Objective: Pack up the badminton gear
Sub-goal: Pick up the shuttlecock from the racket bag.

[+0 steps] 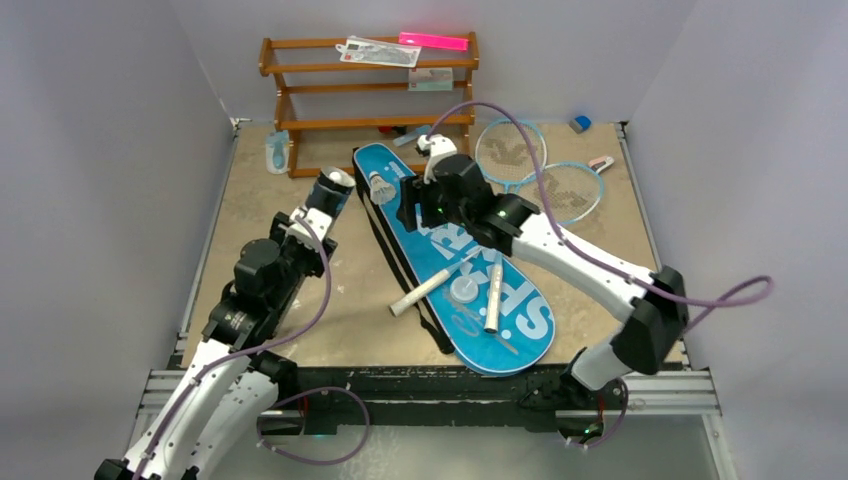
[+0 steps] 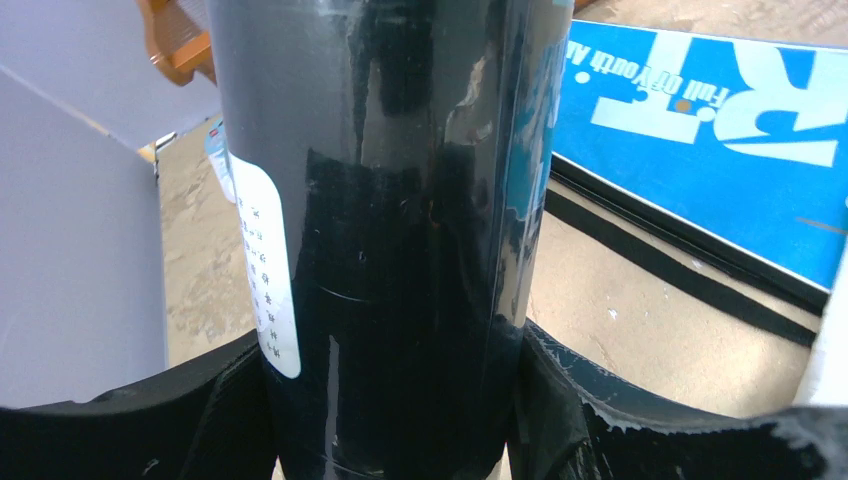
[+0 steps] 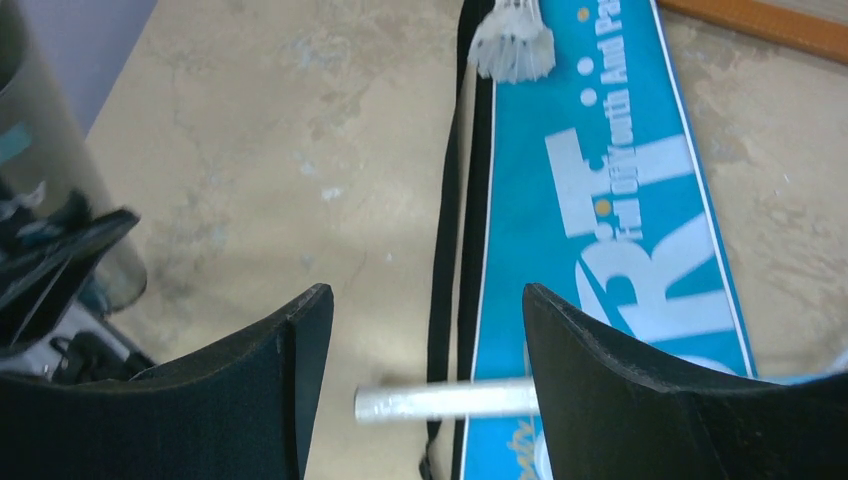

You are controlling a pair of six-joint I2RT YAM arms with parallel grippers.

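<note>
The blue "SPORT" bag (image 1: 520, 310) lies diagonally mid-table. A white shuttlecock (image 1: 380, 187) rests on its far end, and it shows ahead of the fingers in the right wrist view too (image 3: 512, 40). Two light-blue rackets have their heads (image 1: 510, 150) (image 1: 572, 190) at the back right. Their white handles (image 1: 428, 287) (image 1: 493, 290) lie across the bag. My left gripper (image 1: 322, 205) (image 2: 395, 350) is shut on the black tube (image 2: 400, 200), held tilted up left of the bag. My right gripper (image 1: 408, 208) (image 3: 425, 310) hangs open over the bag's left edge, above a handle end (image 3: 450, 400).
A brown wooden rack (image 1: 370, 90) stands at the back with a pink item (image 1: 433, 41) on top. A small round clear cap (image 1: 465, 292) sits on the bag between the handles. Small blue (image 1: 580, 123) and pink (image 1: 600, 162) bits lie at the back right.
</note>
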